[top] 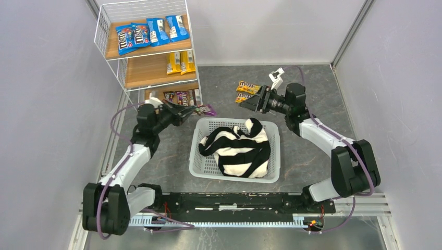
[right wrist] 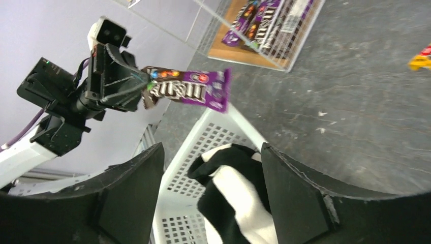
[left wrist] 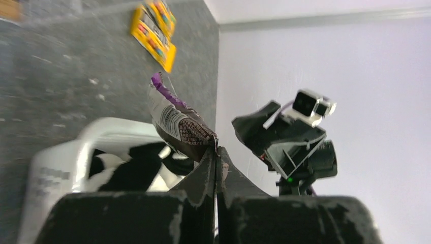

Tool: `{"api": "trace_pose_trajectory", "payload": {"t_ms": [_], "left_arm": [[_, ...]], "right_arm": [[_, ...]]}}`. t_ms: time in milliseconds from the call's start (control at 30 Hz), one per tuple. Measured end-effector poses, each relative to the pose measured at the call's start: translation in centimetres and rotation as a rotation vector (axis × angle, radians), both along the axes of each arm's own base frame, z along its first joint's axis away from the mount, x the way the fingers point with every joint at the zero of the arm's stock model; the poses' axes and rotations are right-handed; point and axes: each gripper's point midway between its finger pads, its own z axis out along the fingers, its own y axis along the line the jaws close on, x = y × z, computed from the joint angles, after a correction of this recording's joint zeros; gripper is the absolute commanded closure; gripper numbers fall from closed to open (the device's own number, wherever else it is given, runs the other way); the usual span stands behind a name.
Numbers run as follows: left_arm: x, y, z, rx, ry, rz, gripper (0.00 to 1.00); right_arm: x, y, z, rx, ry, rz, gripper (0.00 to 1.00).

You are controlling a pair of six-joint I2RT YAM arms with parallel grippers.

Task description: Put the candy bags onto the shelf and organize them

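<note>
A dark purple-brown candy bag [top: 205, 110] hangs in the air just past the far left corner of the white lattice basket [top: 196, 156], between that corner and the bottom tier of the shelf [top: 146, 71]. It is pinched by one short edge, and the rest of the packet sticks out free beyond the fingertips, toward the middle of the table [top: 312, 94]. The left gripper [top: 191, 111] has its fingers pressed together on that edge, and from its own wrist view the bag rises straight out of the closed tips. Nearest to it, the shelf's lowest board already carries a row of dark bags [top: 180, 96]; the middle board carries yellow bags [top: 180, 62] and the top one blue bags [top: 148, 33]. The basket sits right below and beside the held bag, filled by a black-and-white striped cloth [top: 240, 148] that bulges over its rim. Farther right, two yellow-orange bags [top: 245, 91] lie flat on the table, just beside the right gripper [top: 249, 102]. That gripper's fingers are spread wide with nothing between them, pointing across the basket toward the left arm and well apart from the held bag.
</note>
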Motion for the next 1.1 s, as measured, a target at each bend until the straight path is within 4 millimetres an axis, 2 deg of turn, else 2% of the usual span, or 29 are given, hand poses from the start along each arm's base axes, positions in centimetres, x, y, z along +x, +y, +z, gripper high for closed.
{"api": "trace_pose_trajectory", "payload": {"t_ms": [233, 467, 600, 800, 1100], "left_arm": [[0.6, 9.8, -1.8, -0.020, 0.087, 0.232, 0.98], [0.1, 17.1, -4.2, -0.048, 0.129, 0.431, 0.98], [0.4, 20.0, -4.3, -0.042, 0.096, 0.528, 0.98], [2.2, 22.9, -4.2, -0.053, 0.049, 0.653, 0.98], [4.8, 27.0, -5.9, -0.052, 0.024, 0.826, 0.98]], "right_arm": [[2.0, -3.3, -0.8, -0.024, 0.019, -0.089, 0.19], [2.0, -3.5, -1.0, -0.028, 0.018, -0.088, 0.19], [1.9, -3.5, -1.2, -0.033, 0.020, -0.085, 0.18], [1.5, -3.5, -1.9, -0.040, 0.036, -0.077, 0.17], [1.2, -3.6, -2.6, -0.050, 0.047, -0.072, 0.14]]}}
